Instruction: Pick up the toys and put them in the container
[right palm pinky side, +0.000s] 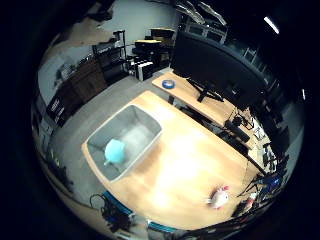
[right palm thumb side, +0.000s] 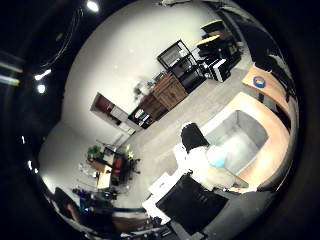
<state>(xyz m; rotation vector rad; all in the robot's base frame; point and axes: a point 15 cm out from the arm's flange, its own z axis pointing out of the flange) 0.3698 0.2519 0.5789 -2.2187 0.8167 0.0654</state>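
Observation:
A grey rectangular container (right palm pinky side: 128, 138) stands on the wooden table (right palm pinky side: 190, 160), near its edge. A light blue toy (right palm pinky side: 115, 152) lies inside it at one end. A small white and pink toy (right palm pinky side: 218, 198) lies on the table top, well away from the container. My hand (right palm thumb side: 203, 168) is high above the table. In the thumb side palm view a white and black finger reaches in beside the container (right palm thumb side: 250, 130) and looks relaxed, curled round nothing. The blue toy (right palm thumb side: 228, 152) shows in the container there too.
A dark monitor (right palm pinky side: 215, 65) on a stand and a small blue round object (right palm pinky side: 168, 84) stand on a second desk behind the table. Clutter lies along the table's far side (right palm pinky side: 245, 130). Shelves and cabinets (right palm thumb side: 165, 95) line the room's walls.

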